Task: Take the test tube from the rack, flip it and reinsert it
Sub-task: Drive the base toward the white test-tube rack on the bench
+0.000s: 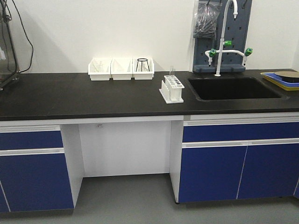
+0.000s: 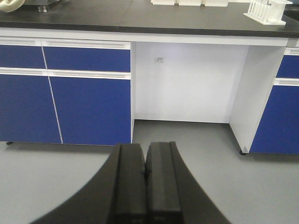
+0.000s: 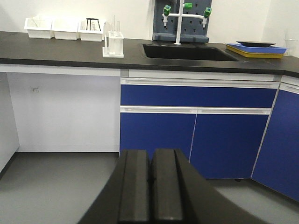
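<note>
On the black surface (image 1: 93, 95), I see the test tube (image 1: 171, 71) upright in the rack (image 1: 172, 89); left gripper (image 2: 145, 175) and right gripper (image 3: 151, 184) clenched, empty, well apart from it.

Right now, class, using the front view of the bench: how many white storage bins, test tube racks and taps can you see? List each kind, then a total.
white storage bins: 3
rack: 1
tap: 1
Total: 5

Left claw (image 2: 145, 153), right claw (image 3: 150, 157): matte black, blocky, curved flanks.
</note>
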Motion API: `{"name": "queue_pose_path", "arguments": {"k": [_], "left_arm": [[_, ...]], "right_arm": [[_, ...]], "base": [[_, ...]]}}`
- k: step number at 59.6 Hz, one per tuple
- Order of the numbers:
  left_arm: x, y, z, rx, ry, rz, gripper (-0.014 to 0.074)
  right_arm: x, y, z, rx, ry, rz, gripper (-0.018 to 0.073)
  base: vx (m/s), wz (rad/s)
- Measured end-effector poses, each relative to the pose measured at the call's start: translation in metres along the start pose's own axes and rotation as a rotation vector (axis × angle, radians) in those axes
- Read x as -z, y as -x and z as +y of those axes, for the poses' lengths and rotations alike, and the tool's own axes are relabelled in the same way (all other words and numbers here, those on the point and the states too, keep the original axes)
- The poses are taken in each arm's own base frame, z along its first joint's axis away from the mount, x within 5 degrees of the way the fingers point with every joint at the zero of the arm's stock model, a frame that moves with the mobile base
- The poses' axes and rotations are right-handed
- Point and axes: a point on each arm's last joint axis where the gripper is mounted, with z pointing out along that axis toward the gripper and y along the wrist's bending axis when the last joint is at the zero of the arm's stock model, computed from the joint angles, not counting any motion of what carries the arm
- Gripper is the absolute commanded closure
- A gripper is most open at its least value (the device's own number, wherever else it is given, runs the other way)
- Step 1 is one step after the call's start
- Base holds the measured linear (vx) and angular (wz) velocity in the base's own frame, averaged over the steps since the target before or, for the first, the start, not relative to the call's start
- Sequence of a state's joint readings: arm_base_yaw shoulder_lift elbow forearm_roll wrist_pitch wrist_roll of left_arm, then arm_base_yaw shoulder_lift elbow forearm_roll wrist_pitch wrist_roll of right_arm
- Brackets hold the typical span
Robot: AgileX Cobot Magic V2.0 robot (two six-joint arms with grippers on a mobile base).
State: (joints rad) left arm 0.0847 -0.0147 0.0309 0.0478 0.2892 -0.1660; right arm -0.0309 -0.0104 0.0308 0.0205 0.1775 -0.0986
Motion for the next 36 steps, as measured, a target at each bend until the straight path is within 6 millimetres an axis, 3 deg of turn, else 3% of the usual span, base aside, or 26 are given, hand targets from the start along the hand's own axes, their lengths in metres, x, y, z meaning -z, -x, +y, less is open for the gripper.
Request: {"name": "queue_pose_path", "arguments": {"k": [36], "left_arm": [[0.0000,0.0000,0.0000,0.000,0.000,0.000,0.0603]], "right_arm": [[0.0000,0.0000,0.0000,0.000,0.000,0.000,0.0568]], "base": [[0.01,0.01]]}}
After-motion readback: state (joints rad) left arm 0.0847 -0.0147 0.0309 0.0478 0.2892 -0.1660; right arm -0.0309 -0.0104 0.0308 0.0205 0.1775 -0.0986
